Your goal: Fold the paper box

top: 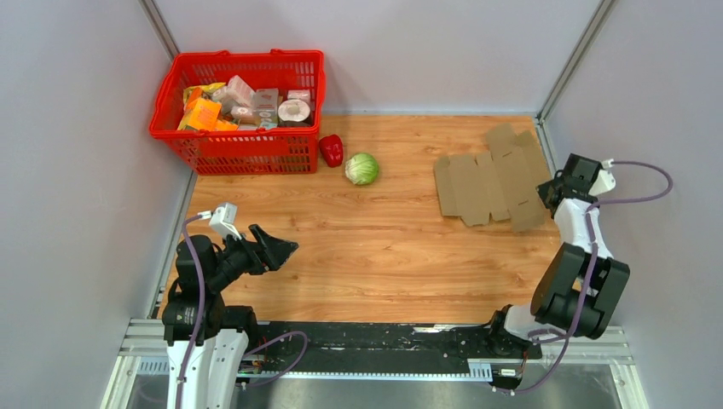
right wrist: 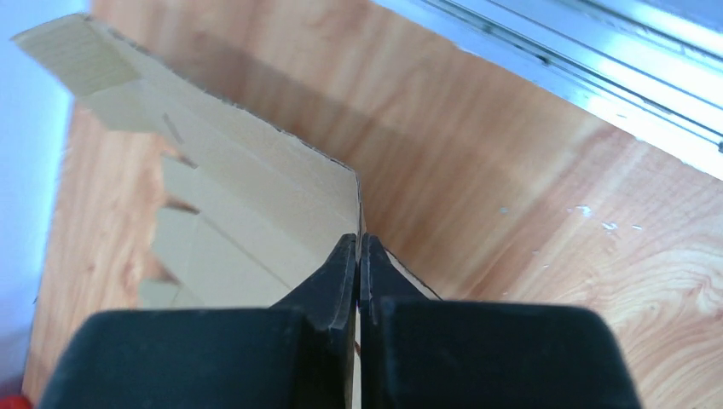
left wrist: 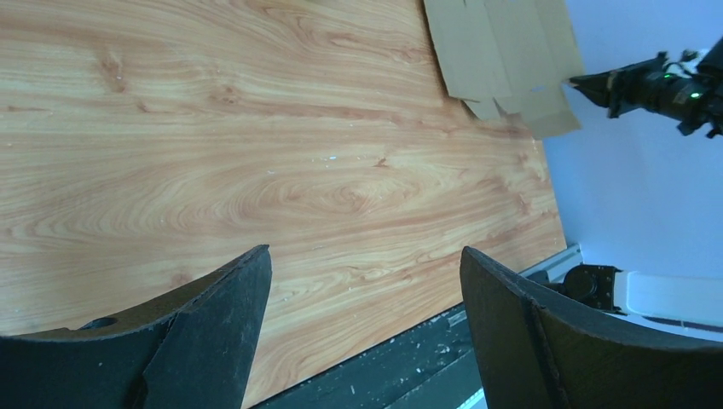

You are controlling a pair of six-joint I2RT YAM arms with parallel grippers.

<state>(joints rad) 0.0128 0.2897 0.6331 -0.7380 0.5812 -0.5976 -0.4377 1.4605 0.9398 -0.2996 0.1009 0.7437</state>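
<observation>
Two black fingers (right wrist: 341, 273) of the right gripper (right wrist: 359, 243) are pressing tightly together, pinching the thin right-hand edge of the paper box (right wrist: 239, 196) between their tips. The wrist view is showing that edge running straight into the closed tips, with the cardboard rising a little off the wood there and casting a shadow beneath it.

From above, the right gripper (top: 548, 192) is reaching in from the right wall and meeting the paper box (top: 490, 179) at its outer side. The cardboard is lying unfolded and mostly flat, panels and flaps spread out, at the far right of the table (top: 384, 247), close to the back corner.

Across the table, the left gripper (top: 277, 247) is hanging over the near left area with its jaws spread wide and nothing between them. Its own camera is looking past the parted fingers (left wrist: 213, 332) along bare wood toward the paper box (left wrist: 503, 51), where the right gripper (left wrist: 588, 83) is showing as a dark tip touching the cardboard's edge.

Farther out, a green cabbage (top: 361, 169) and a red pepper (top: 332, 150) are sitting near each other at the middle back, well apart from the box. Just beside the pepper, a red mesh basket (top: 247, 153) is standing in the far left corner, holding small printed packages (top: 247, 102).
</observation>
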